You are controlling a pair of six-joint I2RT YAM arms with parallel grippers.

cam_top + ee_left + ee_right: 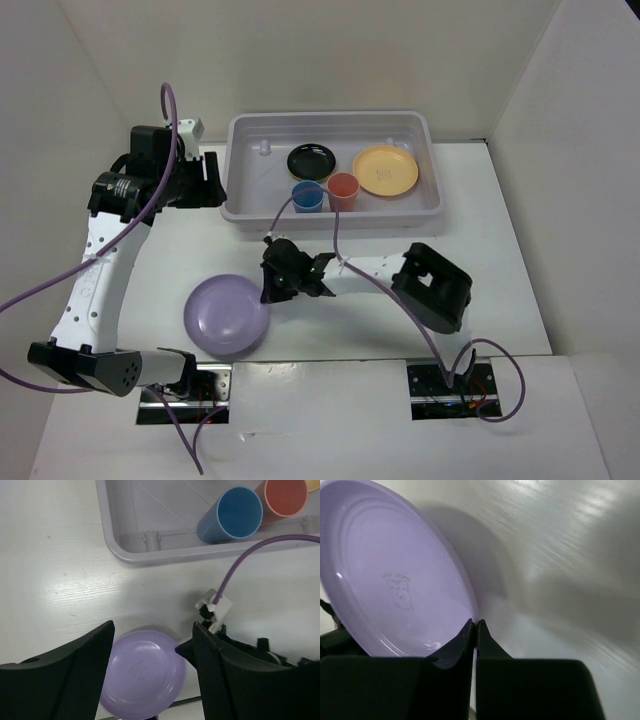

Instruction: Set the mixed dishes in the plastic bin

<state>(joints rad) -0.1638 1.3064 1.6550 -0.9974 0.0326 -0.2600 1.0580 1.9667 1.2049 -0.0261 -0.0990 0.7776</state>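
The lavender plate sits at the near left of the table, tilted, its upper face showing in the right wrist view. My right gripper is shut on its right rim. My left gripper is open and empty, held high beside the plastic bin's left end; the lavender plate shows far below between its fingers. In the bin lie the black plate and yellow-orange plate, with the blue cup and coral-red cup at its front wall. The lime-green plate is out of view.
The bin's front-left corner lies just beyond the right arm's wrist. A purple cable arcs from that wrist over the bin's front rim. White walls enclose the table on three sides.
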